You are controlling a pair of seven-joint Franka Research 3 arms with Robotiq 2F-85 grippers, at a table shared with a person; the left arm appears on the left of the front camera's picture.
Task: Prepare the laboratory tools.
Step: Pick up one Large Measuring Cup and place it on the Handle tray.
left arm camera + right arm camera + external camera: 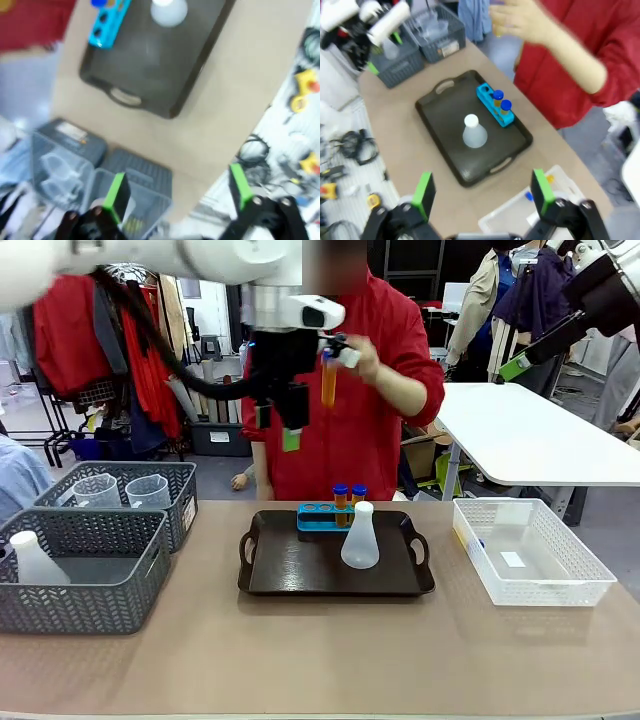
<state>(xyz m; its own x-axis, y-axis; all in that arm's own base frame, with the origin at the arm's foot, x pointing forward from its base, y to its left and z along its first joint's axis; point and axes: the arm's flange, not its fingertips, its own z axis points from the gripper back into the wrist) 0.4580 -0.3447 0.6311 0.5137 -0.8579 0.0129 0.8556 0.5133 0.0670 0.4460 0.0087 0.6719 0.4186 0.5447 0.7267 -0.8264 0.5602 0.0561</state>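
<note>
The dark tray (300,570) looks like smooth plastic with a faint sheen. The conical flask (360,543) is translucent matt white (plastic, seemingly). The left baskets (85,590) are matt grey plastic, and the tabletop (320,655) is matt beige.

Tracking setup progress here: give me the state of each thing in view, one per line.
Blue four-hole rack: on the dark handled tray, two holes filled, two empty.
Two yellow-orange blue-capped tubes: standing in the rack.
Third such tube: held up in the person's hand.
Translucent white conical flask: upright on the tray.
Left gripper: open, empty, raised.
Right gripper: open, empty.
</note>
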